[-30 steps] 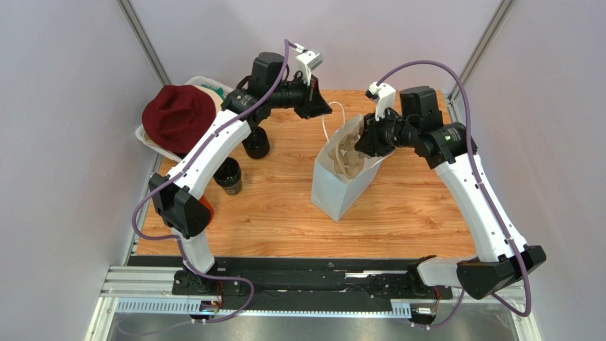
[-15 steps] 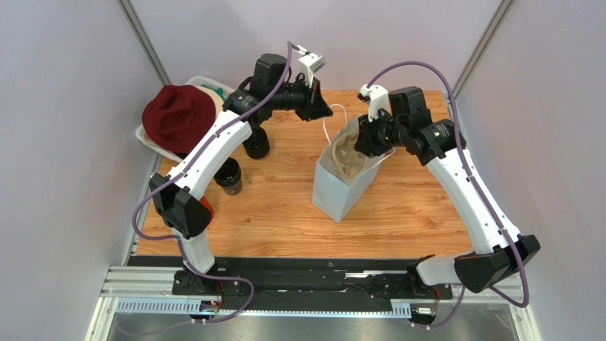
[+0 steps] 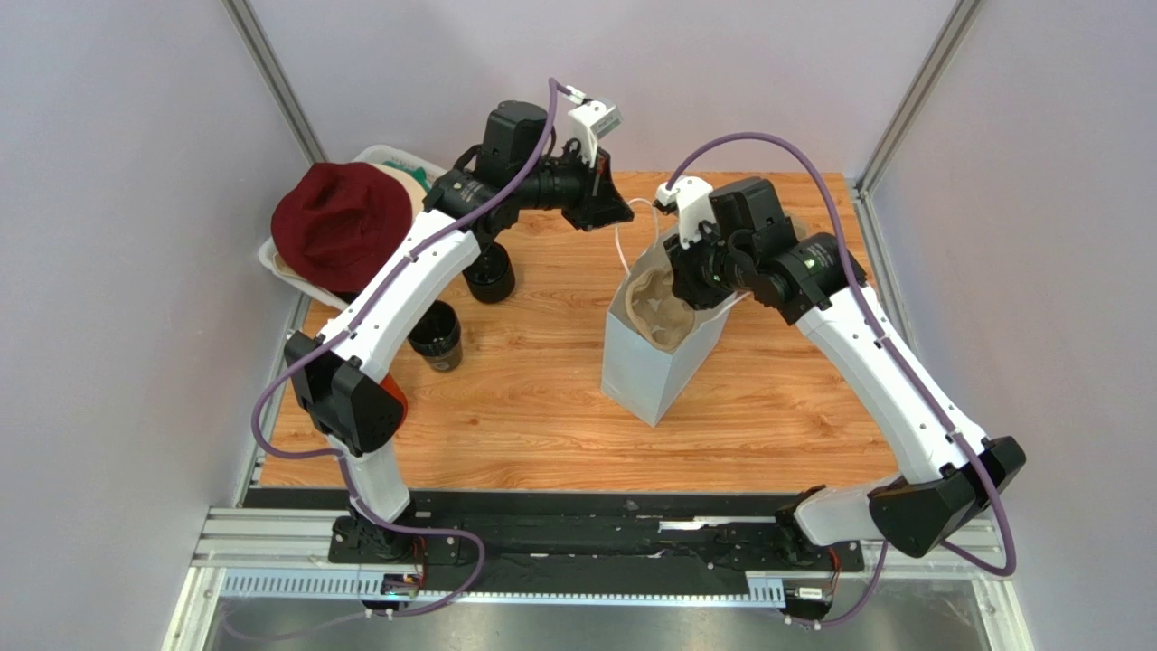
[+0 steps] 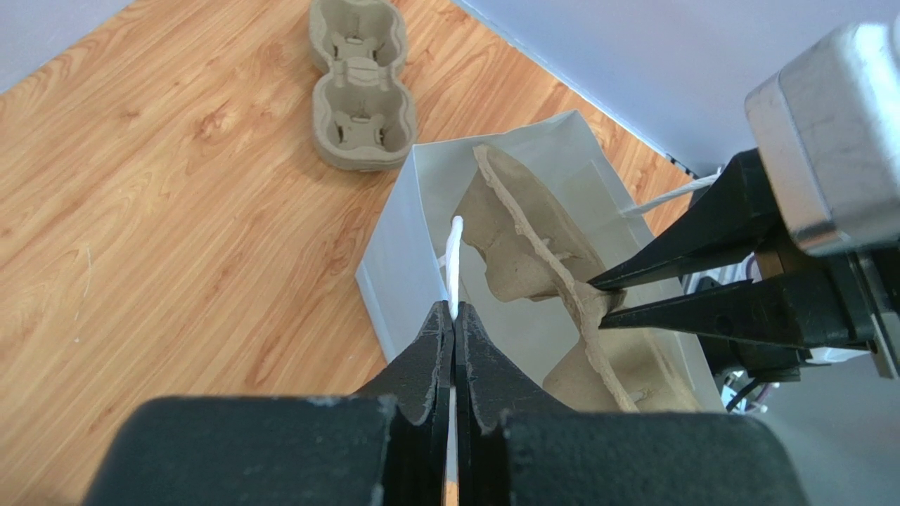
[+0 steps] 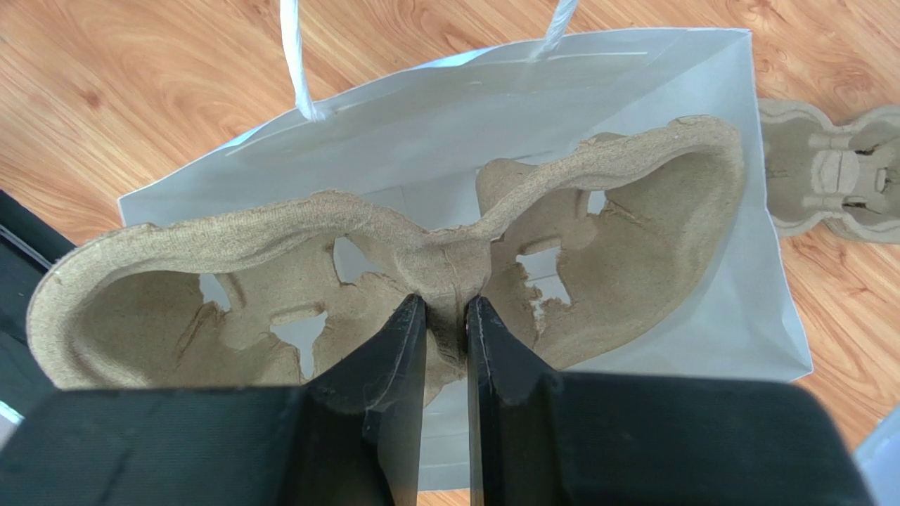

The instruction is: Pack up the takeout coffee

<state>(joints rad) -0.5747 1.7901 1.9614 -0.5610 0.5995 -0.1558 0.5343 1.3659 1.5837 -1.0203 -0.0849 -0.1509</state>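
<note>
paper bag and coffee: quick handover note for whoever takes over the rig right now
Left end effector: shut on the bag's white handle.
Right end effector: shut on the middle of a pulp cup tray, which sits partway inside the pale bag.
Coffee cup: on the table, left side, outside the bag.
Done: tray partly in.
Left: seat the tray, let go, pack the cup.

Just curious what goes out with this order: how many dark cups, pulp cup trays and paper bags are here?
Dark cups: 2
Pulp cup trays: 2
Paper bags: 1
Total: 5
</note>
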